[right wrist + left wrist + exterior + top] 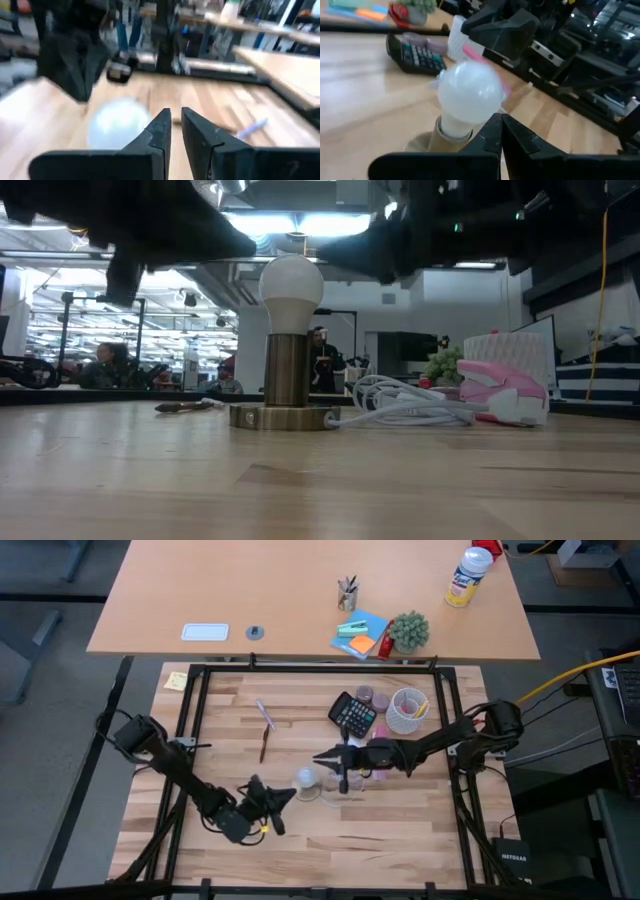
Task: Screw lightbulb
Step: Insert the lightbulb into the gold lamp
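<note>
The frosted-white lightbulb (291, 283) stands upright with its base in a brass socket (287, 368) on a round foot, mid-table (307, 779). A white cord (400, 408) runs from the foot. My left gripper (501, 122) is shut and sits level just near-left of the bulb (470, 92), close beside its neck; I see no touch. It shows in the high view too (288, 797). My right gripper (176, 120) hangs level just beyond the bulb (117, 125), pointing toward the table's left (320, 757), its fingers a narrow gap apart with nothing between them.
A black calculator (353, 715), a white cup of pens (405, 712) and a pink object (500, 385) crowd the far right. A pen (265, 715) and a brown stick (264, 745) lie left of centre. Black frame rails (190, 740) border the board.
</note>
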